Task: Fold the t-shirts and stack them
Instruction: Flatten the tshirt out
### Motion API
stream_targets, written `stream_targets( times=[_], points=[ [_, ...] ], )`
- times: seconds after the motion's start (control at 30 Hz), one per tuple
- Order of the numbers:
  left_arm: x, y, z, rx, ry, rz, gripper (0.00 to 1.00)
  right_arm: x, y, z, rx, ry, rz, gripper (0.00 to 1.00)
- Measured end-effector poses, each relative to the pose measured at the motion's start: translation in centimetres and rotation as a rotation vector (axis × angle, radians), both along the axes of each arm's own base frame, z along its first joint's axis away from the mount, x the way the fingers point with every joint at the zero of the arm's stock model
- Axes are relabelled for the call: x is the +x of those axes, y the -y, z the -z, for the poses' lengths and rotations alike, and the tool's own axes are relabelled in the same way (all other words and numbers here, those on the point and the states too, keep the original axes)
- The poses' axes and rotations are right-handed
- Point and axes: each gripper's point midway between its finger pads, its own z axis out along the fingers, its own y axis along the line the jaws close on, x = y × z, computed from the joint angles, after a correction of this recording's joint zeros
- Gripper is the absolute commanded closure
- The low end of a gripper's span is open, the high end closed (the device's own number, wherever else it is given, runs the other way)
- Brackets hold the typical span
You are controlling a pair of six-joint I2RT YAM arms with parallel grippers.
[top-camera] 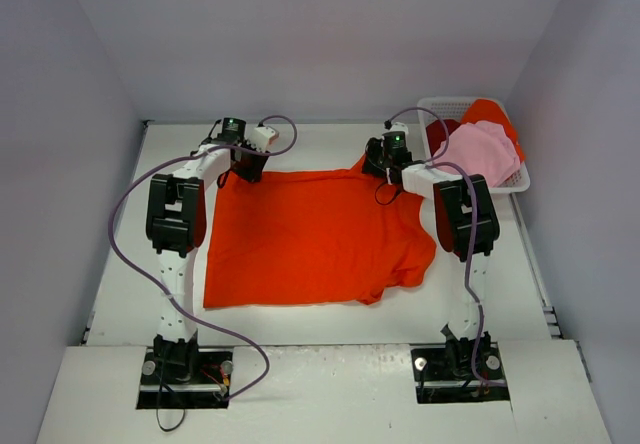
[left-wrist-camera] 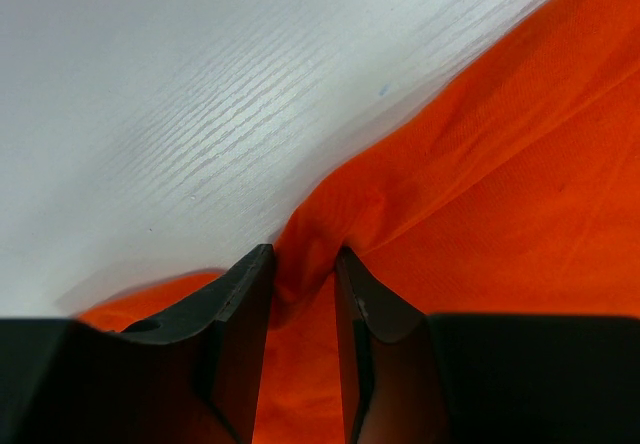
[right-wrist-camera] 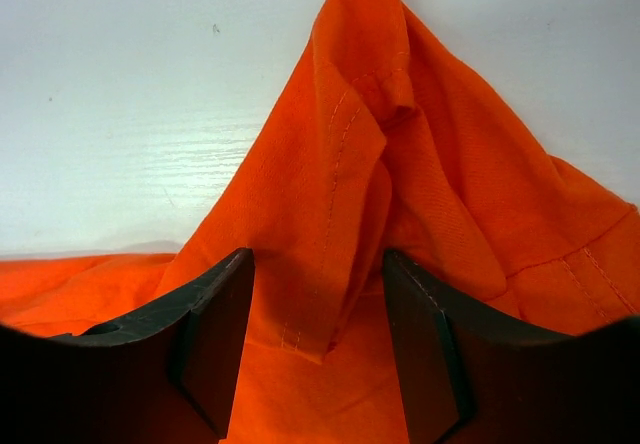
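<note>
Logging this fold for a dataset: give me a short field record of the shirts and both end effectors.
spread out: orange-red t-shirt
left end effector: part open around its far left corner
right end effector: open, jaws astride a raised fold at the far right corner
basket: pink t-shirt, dark red t-shirt, orange t-shirt inside
</note>
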Motion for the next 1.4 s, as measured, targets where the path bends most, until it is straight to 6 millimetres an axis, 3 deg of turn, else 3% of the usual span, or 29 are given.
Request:
stream_targets(
  times=[0.2, 0.33, 0.53, 0.8, 1.13, 1.3, 1.4],
  points=[
    [-0.01, 0.0, 0.0, 0.0, 0.0, 0.0, 0.75, -0.01, 0.01, 0.01, 0.001, -0.001, -0.001, 0.55],
    [-0.01, 0.0, 0.0, 0.0, 0.0, 0.0, 0.75, -0.01, 0.01, 0.01, 0.001, -0.001, -0.001, 0.67],
    [0.0, 0.0, 0.0, 0.0, 0.0, 0.0, 0.75, -0.02, 0.0, 0.01, 0.002, -0.001, -0.001, 0.69],
    [-0.01, 0.0, 0.01, 0.0, 0.0, 0.0, 0.75, 0.0, 0.04, 0.01, 0.001, -0.001, -0.001, 0.79],
    [-0.01, -0.01, 0.03, 0.0, 0.0, -0.001, 0.75, 0.0, 0.08, 0.02, 0.002, -0.002, -0.001, 0.99],
    [-0.04, 0.14, 0.05, -0.001, -0.002, -0.004, 0.92, -0.01, 0.07, 0.02, 0.003, -0.002, -0.002, 1.0],
    [0.03, 0.22, 0.12, 0.001, 0.003, -0.005, 0.93, -0.02, 0.07, 0.03, 0.003, -0.003, -0.002, 1.0]
  ],
)
